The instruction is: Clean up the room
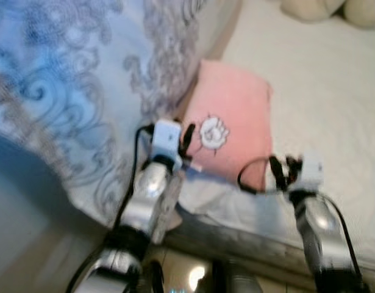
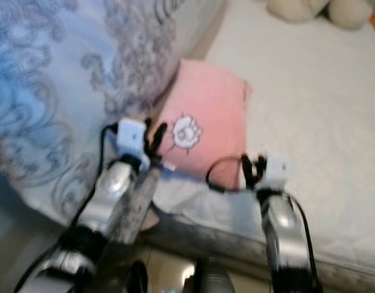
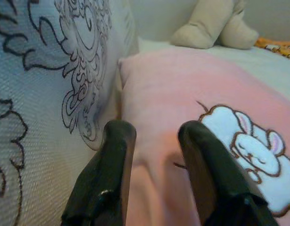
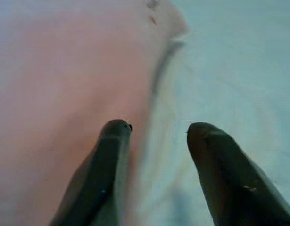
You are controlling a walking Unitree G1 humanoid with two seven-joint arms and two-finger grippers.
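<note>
A pink pillow (image 1: 233, 119) with a white sheep patch (image 1: 213, 132) lies on the white bed (image 1: 321, 91), against a blue patterned duvet (image 1: 71, 91). My left gripper (image 3: 154, 129) is open at the pillow's near left edge, its fingers (image 3: 115, 141) resting over the pink fabric by the duvet. At the pillow's near right corner my right gripper (image 4: 154, 129) is open too, one finger (image 4: 114, 136) over the pink pillow (image 4: 64, 94) and the other over the white sheet (image 4: 229, 70).
A beige plush toy (image 3: 215, 26) lies at the far end of the bed, with an orange item (image 3: 279, 44) beside it. The grey bed frame (image 1: 248, 241) runs along the near edge, with shiny floor (image 1: 187, 274) below.
</note>
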